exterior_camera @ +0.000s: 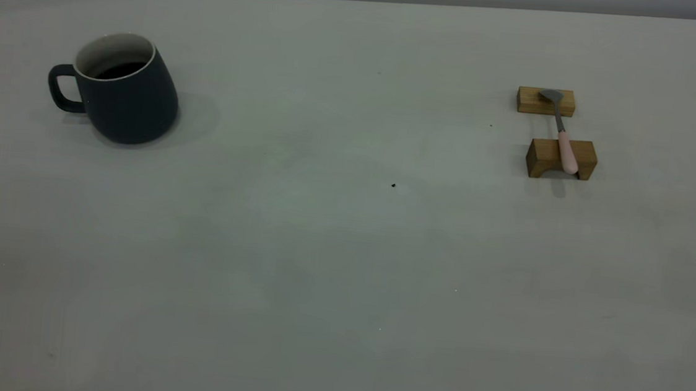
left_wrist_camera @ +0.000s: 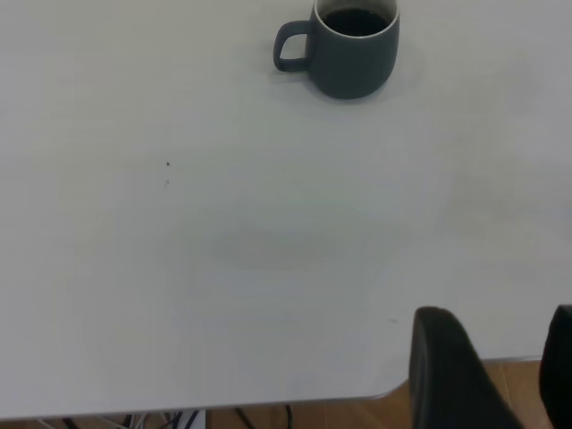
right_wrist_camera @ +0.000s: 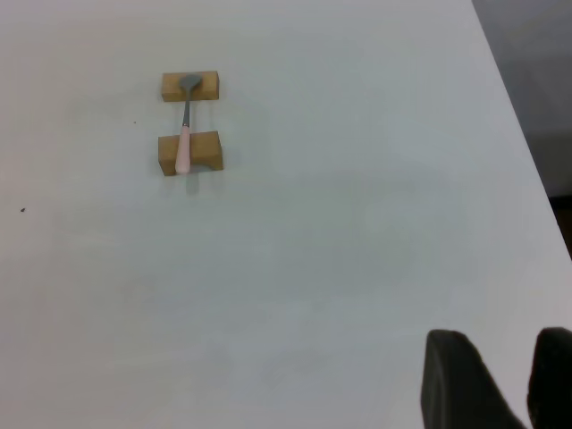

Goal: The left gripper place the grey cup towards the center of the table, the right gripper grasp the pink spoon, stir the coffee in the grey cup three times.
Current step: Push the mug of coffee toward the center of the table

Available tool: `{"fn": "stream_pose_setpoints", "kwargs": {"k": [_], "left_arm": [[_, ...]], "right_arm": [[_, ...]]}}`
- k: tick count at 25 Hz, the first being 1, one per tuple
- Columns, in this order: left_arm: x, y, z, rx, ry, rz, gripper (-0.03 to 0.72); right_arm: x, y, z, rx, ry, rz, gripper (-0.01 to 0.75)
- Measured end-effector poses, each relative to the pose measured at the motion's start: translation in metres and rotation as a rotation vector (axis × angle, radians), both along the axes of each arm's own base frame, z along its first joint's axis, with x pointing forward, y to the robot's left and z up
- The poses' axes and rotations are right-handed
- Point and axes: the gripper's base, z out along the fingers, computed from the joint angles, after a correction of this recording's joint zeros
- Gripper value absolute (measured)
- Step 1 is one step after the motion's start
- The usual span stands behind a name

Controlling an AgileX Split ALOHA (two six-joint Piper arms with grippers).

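Plain pale surface (exterior_camera: 343, 251), nothing started yet. The cup (exterior_camera: 121, 87) sits at the upper left of the outside shot, coffee (exterior_camera: 119, 70) in it, handle pointing to the frame's left edge. The spoon (exterior_camera: 561, 134) is upper right, bridged across two wooden blocks (exterior_camera: 561, 157).

First job is mine on the left: I'd come in on the cup body or handle, squeeze gently and keep it level so nothing sloshes on the way to the middle.

The outside shot shows neither arm. Only the wrist cams do: my left claw (left_wrist_camera: 496, 371) is gaping and empty at the near edge, my right claw (right_wrist_camera: 500, 380) likewise spread and empty, well apart from the spoon.
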Motion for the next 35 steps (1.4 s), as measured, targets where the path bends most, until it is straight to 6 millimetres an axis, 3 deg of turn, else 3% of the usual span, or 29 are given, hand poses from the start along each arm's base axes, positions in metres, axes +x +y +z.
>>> {"fn": "stream_pose_setpoints", "kwargs": {"k": [28, 31, 35], "left_arm": [[0.001, -0.001, 0.0, -0.011, 0.011, 0.0, 0.331], [0.012, -0.001, 0.005, -0.009, 0.077, 0.0, 0.331], [0.048, 0.001, 0.018, 0.051, 0.209, -0.012, 0.331]], "right_arm": [[0.0, 0.0, 0.0, 0.0, 0.0, 0.0, 0.237], [0.0, 0.0, 0.0, 0.0, 0.0, 0.0, 0.237], [0.0, 0.0, 0.0, 0.0, 0.0, 0.0, 0.237]]}}
